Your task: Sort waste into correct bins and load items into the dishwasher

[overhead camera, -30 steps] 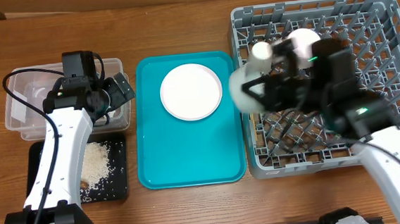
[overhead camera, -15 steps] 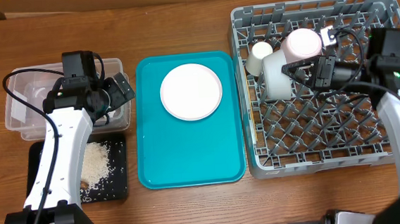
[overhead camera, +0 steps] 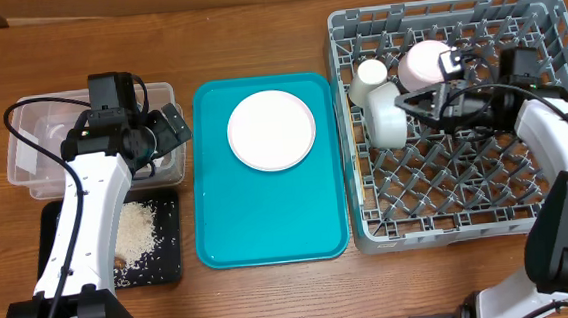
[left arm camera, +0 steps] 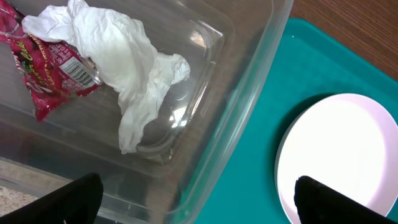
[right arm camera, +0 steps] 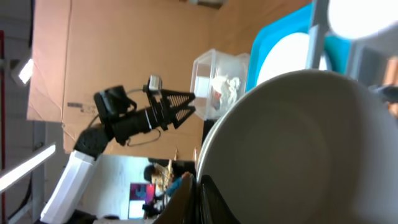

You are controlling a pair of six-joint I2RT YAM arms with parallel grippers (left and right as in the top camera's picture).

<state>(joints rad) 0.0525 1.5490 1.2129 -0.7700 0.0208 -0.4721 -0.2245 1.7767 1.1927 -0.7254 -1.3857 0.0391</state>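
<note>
1. Gripping the white bowl [overhead camera: 383,117] by its rim, the right pincer [overhead camera: 413,105] is clamped shut on it. The bowl stands tilted on edge inside the grey dish rack [overhead camera: 449,230], near the rack's left wall.
2. The small white cup [overhead camera: 369,74] sits in the rack just beside that bowl. The pinkish bowl [overhead camera: 426,62] is next to the cup.
3. The left pincer [overhead camera: 167,130] hangs over the right end of the clear tub [overhead camera: 36,121], its fingers wide apart and holding nothing.
4. The tub contains the crumpled napkin [left arm camera: 118,53] and the red wrapper [left arm camera: 53,71], which touch each other.
5. The white plate [overhead camera: 271,130] lies flat on the teal tray [overhead camera: 268,220], between tub and rack.
6. Rice scraps [overhead camera: 134,230] lie in the black tray [overhead camera: 53,230], which is just beside the tub on the surface [overhead camera: 256,41].
</note>
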